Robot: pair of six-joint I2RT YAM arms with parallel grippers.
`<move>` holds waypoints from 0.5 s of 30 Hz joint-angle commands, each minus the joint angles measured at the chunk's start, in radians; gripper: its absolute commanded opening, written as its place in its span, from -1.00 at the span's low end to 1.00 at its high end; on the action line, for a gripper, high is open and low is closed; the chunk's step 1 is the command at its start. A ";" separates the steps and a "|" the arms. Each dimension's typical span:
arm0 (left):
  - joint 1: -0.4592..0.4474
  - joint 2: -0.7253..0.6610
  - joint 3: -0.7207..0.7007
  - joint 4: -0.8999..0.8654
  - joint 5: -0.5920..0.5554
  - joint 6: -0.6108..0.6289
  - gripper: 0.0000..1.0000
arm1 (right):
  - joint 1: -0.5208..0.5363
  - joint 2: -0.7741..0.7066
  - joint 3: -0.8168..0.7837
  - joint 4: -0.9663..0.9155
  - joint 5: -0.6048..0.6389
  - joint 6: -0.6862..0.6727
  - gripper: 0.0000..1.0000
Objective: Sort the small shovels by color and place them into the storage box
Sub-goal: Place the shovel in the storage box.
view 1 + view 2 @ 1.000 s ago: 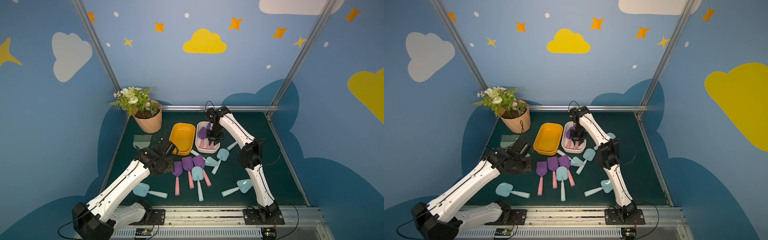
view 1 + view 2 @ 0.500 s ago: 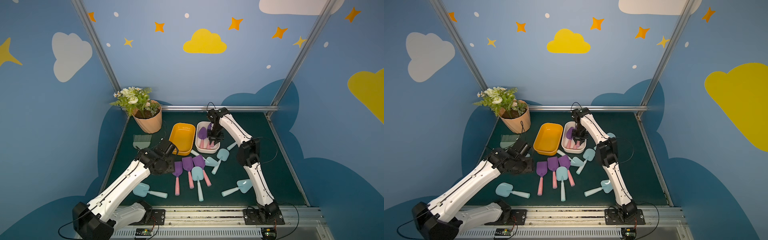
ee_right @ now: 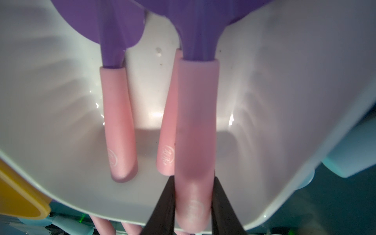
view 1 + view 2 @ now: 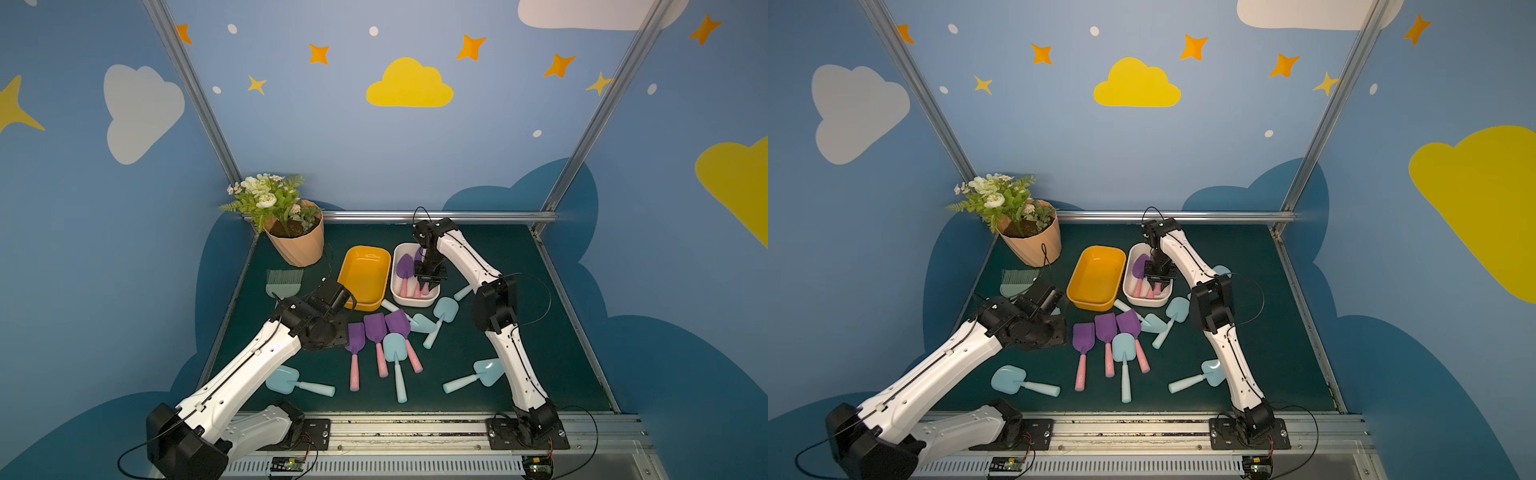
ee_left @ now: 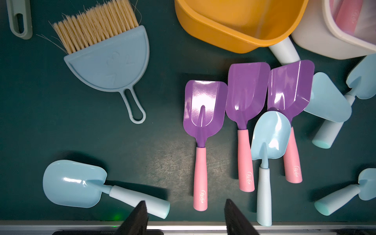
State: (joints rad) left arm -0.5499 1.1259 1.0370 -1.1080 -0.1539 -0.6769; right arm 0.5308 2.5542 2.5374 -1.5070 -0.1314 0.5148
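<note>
My right gripper (image 3: 193,180) is shut on the pink handle of a purple shovel (image 3: 196,122), held low over the white storage box (image 4: 405,301). Two more purple shovels (image 3: 118,122) lie inside this box. The yellow-orange box (image 4: 361,307) beside it shows nothing inside. On the mat three purple shovels (image 5: 204,105) lie side by side, with a pale blue shovel (image 5: 270,134) across one of them. Several other blue shovels (image 4: 282,380) are scattered around. My left gripper (image 5: 185,201) hangs open above the mat, just short of the nearest pink handle.
A peach flowerpot (image 4: 296,245) stands at the back left, with a grey-green brush (image 4: 284,282) in front of it. A light blue hand brush lies under my left arm. A metal rail (image 4: 415,424) runs along the front edge.
The right arm's elbow has edged slightly to the left. Its grip on the shovel and the left arm look unchanged.
</note>
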 commanded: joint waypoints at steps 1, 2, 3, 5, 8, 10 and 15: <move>0.005 -0.002 -0.010 0.000 -0.003 0.014 0.07 | -0.007 0.016 0.011 0.001 0.013 -0.004 -1.00; 0.007 -0.002 -0.012 0.000 -0.003 0.015 0.07 | -0.009 0.019 0.011 -0.002 0.012 -0.002 -1.00; 0.007 -0.002 -0.012 0.003 -0.003 0.015 0.07 | -0.011 0.022 0.011 -0.005 0.012 0.003 -1.00; 0.008 -0.002 -0.014 0.006 -0.001 0.016 0.07 | -0.013 0.029 0.010 -0.008 0.003 0.012 -1.00; 0.010 -0.002 -0.011 0.005 -0.001 0.020 0.07 | -0.015 0.039 0.009 -0.016 0.001 0.016 -0.99; 0.010 -0.002 -0.011 0.006 -0.001 0.021 0.07 | -0.015 0.043 0.007 -0.019 0.001 0.017 -0.98; 0.012 -0.002 -0.011 0.008 0.001 0.024 0.08 | -0.012 0.044 -0.015 -0.019 0.005 0.014 -0.96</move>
State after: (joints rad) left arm -0.5430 1.1259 1.0355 -1.0981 -0.1535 -0.6685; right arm 0.5194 2.5805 2.5336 -1.5078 -0.1322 0.5190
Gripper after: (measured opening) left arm 0.537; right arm 0.248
